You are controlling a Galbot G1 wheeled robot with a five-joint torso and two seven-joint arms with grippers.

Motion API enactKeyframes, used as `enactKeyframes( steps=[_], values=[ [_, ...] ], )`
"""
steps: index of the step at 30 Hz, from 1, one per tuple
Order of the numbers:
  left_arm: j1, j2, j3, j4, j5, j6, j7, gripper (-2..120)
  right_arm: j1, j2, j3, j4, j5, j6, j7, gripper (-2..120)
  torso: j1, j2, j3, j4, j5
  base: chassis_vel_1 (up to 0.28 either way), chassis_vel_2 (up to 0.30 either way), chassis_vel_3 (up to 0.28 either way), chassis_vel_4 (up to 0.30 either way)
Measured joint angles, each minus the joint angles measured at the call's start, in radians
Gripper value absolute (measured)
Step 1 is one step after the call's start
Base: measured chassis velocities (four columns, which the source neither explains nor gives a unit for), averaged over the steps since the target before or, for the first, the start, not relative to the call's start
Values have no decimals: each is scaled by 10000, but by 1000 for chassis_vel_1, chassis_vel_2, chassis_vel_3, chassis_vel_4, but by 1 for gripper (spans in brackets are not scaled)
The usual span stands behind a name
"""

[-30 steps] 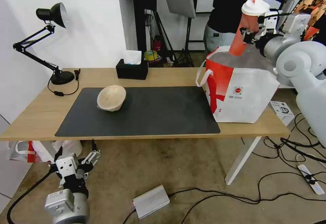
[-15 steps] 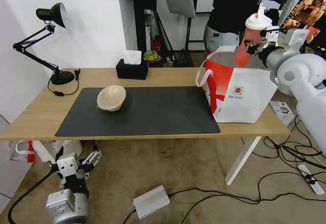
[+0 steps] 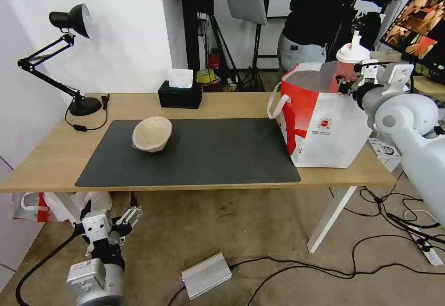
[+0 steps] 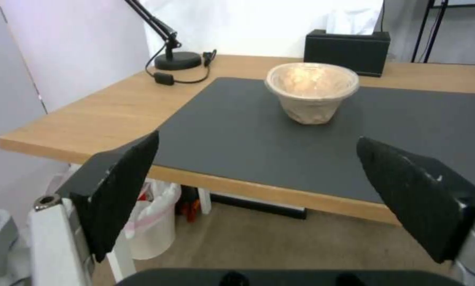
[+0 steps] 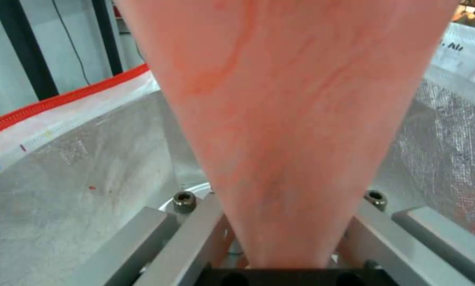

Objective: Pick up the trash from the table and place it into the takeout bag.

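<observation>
The red drink cup (image 3: 343,68) has come down over the last second: it was held high above the takeout bag (image 3: 324,116) and now its lower part has sunk inside the bag's mouth, with the white lid and spout standing above the rim. The right gripper (image 3: 351,85) has dropped with it and is closed on the cup's side near the lid; the right wrist view shows the red cup (image 5: 290,119) running away from the camera between the grey fingers (image 5: 187,234), pressed tight on both sides. Around the cup in that view lies the bag's silver foil lining (image 5: 62,174), with its white and red edge above; what rests on the bag's floor cannot be made out. The right arm reaches in from the bag's far right side, forearm roughly level and wrist just over the rim.

The bag stands on the right end of the table (image 3: 232,106), partly on the dark grey mat (image 3: 194,150). Well to the bag's left, the beige pulp bowl (image 3: 152,133) sits upright on the mat. A black tissue box (image 3: 180,93) and a black desk lamp (image 3: 69,55) stand beyond it. The left gripper (image 3: 111,222) is held above table height, in front of the table's front edge and far from the bag, its black pads (image 4: 123,186) spread wide and holding nothing.
</observation>
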Motion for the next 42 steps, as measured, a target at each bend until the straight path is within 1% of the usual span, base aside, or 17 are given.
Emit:
enactKeyframes(
  steps=[13,14,15,17,20,22,25,26,28,29,32,33,35,36,37,39,42],
  values=[
    [-12,19,-5,-49,0,0,1,100,-25,-25,-15,130,112,-157,13,5,0,0,0,0,0,0,0,0,0],
    [-12,18,-7,-51,0,0,2,100,-35,-40,-15,173,156,-179,-11,8,0,-1,0,0,0,0,0,0,0],
    [-12,6,-6,-54,-6,2,2,100,-64,-57,-14,272,204,-194,-47,17,0,0,0,0,0,0,0,0,0],
    [-11,-6,-2,-54,-7,5,2,100,-71,-57,-14,296,212,-198,-52,20,0,0,0,0,0,0,0,0,0],
    [-10,-60,34,-54,-7,12,5,100,-78,-57,-14,364,225,-219,-58,34,0,0,0,0,-1,0,0,0,0],
    [-10,-58,29,-55,-7,13,9,100,-78,-64,-14,391,226,-225,-58,37,0,0,0,0,0,0,0,0,0],
    [-28,-7,-27,-66,-9,12,46,100,-42,-133,-18,463,231,-276,-66,53,0,0,0,0,0,0,0,0,0],
    [-28,-7,-27,-66,-9,12,46,100,-42,-133,-18,463,231,-276,-66,53,0,0,0,0,0,0,0,0,0],
    [-39,16,-43,-69,-15,12,49,100,-12,-178,-26,492,244,-324,-71,59,0,0,0,0,0,0,0,0,0],
    [-42,24,-43,-70,-18,12,49,100,4,-206,-29,503,250,-353,-71,67,0,0,0,0,-1,0,0,0,0],
    [-52,22,-39,-70,-23,12,50,100,15,-240,-32,522,254,-372,-71,73,0,0,0,0,0,0,0,0,0],
    [-75,9,-52,-72,-49,12,52,100,22,-275,-32,545,255,-378,-71,80,0,0,0,1,0,0,0,0,0],
    [-115,4,-105,-82,-133,12,51,100,24,-347,-32,584,264,-392,-71,88,0,0,0,0,0,0,0,0,0],
    [-115,4,-105,-82,-133,12,51,100,24,-347,-32,584,264,-392,-71,88,0,0,0,0,0,0,0,0,0],
    [-117,5,-109,-92,-156,12,51,100,30,-409,-32,609,271,-412,-72,94,0,0,0,0,0,0,0,0,0],
    [-105,5,-93,-111,-158,12,51,100,37,-497,-32,658,277,-435,-92,99,0,0,0,0,0,0,0,0,0],
    [-102,-6,-84,-116,-157,12,51,100,40,-560,-32,692,279,-444,-105,100,0,0,0,0,0,0,0,0,0]
  ],
)
